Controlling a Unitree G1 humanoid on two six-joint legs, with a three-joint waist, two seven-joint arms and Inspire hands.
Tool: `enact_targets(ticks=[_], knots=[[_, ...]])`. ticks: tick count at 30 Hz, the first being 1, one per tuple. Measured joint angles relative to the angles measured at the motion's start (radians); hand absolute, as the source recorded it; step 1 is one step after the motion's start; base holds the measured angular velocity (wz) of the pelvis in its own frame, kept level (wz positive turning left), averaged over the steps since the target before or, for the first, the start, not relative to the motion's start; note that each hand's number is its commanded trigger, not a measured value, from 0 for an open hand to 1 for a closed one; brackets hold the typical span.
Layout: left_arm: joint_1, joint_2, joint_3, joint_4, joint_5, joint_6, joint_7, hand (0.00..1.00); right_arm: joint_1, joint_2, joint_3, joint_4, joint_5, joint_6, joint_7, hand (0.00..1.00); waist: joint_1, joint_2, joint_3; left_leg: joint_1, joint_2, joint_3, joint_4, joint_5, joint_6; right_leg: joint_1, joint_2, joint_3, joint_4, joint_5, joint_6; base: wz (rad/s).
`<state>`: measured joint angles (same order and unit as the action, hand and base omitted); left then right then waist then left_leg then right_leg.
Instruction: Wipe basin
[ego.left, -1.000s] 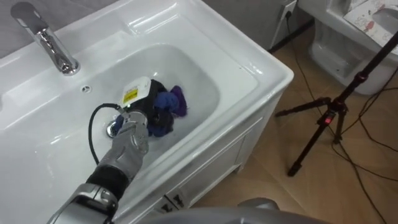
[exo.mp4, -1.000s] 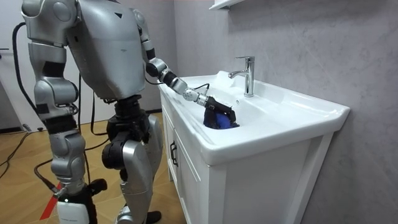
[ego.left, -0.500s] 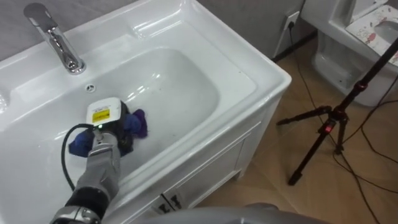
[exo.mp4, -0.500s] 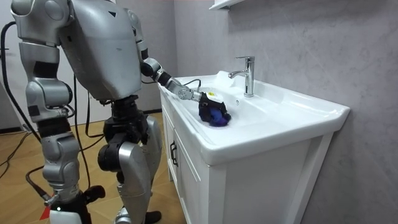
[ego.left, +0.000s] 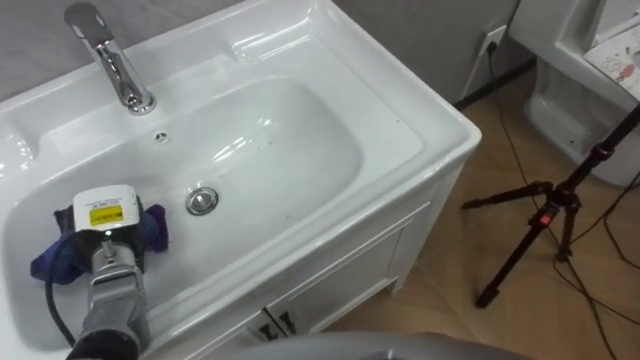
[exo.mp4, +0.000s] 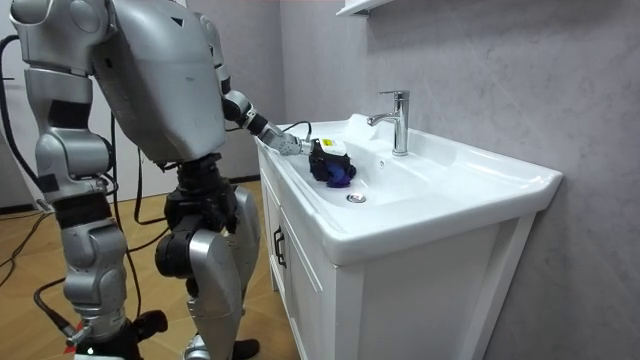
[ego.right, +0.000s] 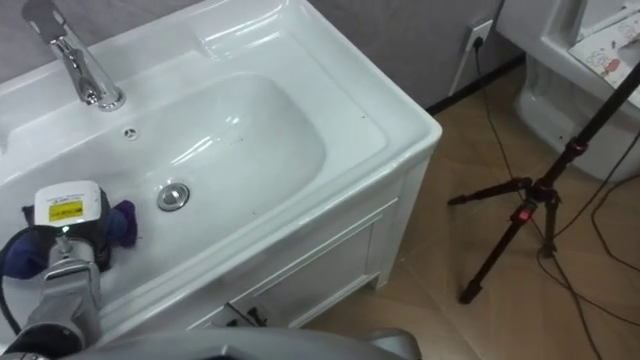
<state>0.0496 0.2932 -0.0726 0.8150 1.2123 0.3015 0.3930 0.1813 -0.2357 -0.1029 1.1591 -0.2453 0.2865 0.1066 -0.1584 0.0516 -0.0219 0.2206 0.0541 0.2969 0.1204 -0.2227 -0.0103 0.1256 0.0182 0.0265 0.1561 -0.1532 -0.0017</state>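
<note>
A white basin (ego.left: 400, 110) with a chrome faucet (ego.left: 110, 60) at its back and a drain (ego.left: 202, 200) in the middle of the bowl is set in a white cabinet. My left hand (ego.left: 104, 232) reaches into the bowl's left side, left of the drain. It is shut on a blue cloth (ego.left: 52, 262), which bulges out on both sides of the hand and lies against the basin wall. In the room view I stand at the cabinet's front, with the left hand (exo.mp4: 322, 153) and blue cloth (exo.mp4: 338, 176) over the far part of the bowl.
A black tripod stand (ego.left: 545, 215) stands on the wooden floor right of the cabinet, with cables running across the floor. A white fixture (ego.left: 590, 90) is at the far right. The cabinet doors (ego.left: 340, 280) are below the basin's front edge.
My left hand has dragged the blue cloth from the middle of the bowl leftward to its left side. The drain now lies bare. The head view has shifted slightly.
</note>
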Motion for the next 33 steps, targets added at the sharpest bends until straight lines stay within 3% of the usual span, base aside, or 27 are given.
enact_targets(ticks=[6, 10, 13, 23, 25, 30, 33], knots=[[-0.003, -0.002, 0.038, 0.010, -0.140, -0.009, 0.000, 1.00, -0.008, -0.001, 0.000, -0.001, 0.004, -0.012, -0.018, 0.00, 0.007, 0.018, 0.0019, 0.000, 0.003, -0.003, 0.009, 0.003, -0.005, 0.003, 0.002, 0.002, -0.003, -0.004, -0.008, -0.04], [-0.019, -0.002, 0.053, 0.020, -0.187, -0.025, 0.000, 1.00, -0.008, -0.003, 0.001, -0.004, 0.015, -0.013, -0.021, 0.00, 0.008, 0.023, 0.0035, -0.006, 0.002, -0.034, 0.010, 0.003, -0.006, 0.003, 0.000, -0.009, -0.004, -0.008, -0.010, 0.08], [-0.029, -0.002, 0.057, 0.023, -0.287, -0.032, 0.000, 1.00, -0.022, -0.003, 0.003, -0.001, 0.025, -0.017, -0.021, 0.00, 0.008, 0.031, 0.0049, -0.007, 0.002, -0.038, 0.011, 0.003, -0.006, 0.005, 0.000, -0.015, -0.002, -0.011, -0.011, 0.06], [-0.044, -0.002, 0.086, 0.019, -0.514, -0.069, -0.015, 1.00, -0.002, -0.005, 0.004, -0.002, 0.041, -0.047, -0.017, 0.00, 0.017, 0.037, 0.0096, -0.001, 0.003, -0.056, 0.013, 0.004, -0.007, 0.017, -0.001, -0.027, -0.003, -0.025, -0.017, 0.06], [-0.070, -0.002, 0.113, 0.019, -0.622, -0.076, -0.038, 1.00, 0.007, -0.004, 0.004, -0.004, 0.047, -0.046, -0.016, 0.00, 0.018, 0.036, 0.0100, 0.000, 0.003, -0.056, 0.014, 0.004, -0.007, 0.017, -0.002, -0.028, -0.002, -0.029, -0.017, 0.00], [-0.129, -0.003, 0.127, 0.041, -0.768, -0.087, -0.078, 1.00, 0.017, 0.000, 0.013, -0.001, 0.063, -0.045, -0.016, 0.00, 0.019, 0.026, 0.0143, -0.022, 0.002, -0.052, 0.017, 0.004, -0.007, -0.006, -0.004, -0.029, 0.012, -0.032, -0.016, 0.01], [-0.192, -0.010, 0.124, 0.071, -0.796, -0.092, -0.093, 1.00, 0.014, 0.001, 0.027, 0.004, 0.074, -0.046, -0.018, 0.00, 0.019, 0.018, 0.0152, -0.049, 0.000, -0.055, 0.020, 0.005, -0.008, -0.041, -0.006, -0.028, 0.024, -0.034, -0.014, 0.04]])
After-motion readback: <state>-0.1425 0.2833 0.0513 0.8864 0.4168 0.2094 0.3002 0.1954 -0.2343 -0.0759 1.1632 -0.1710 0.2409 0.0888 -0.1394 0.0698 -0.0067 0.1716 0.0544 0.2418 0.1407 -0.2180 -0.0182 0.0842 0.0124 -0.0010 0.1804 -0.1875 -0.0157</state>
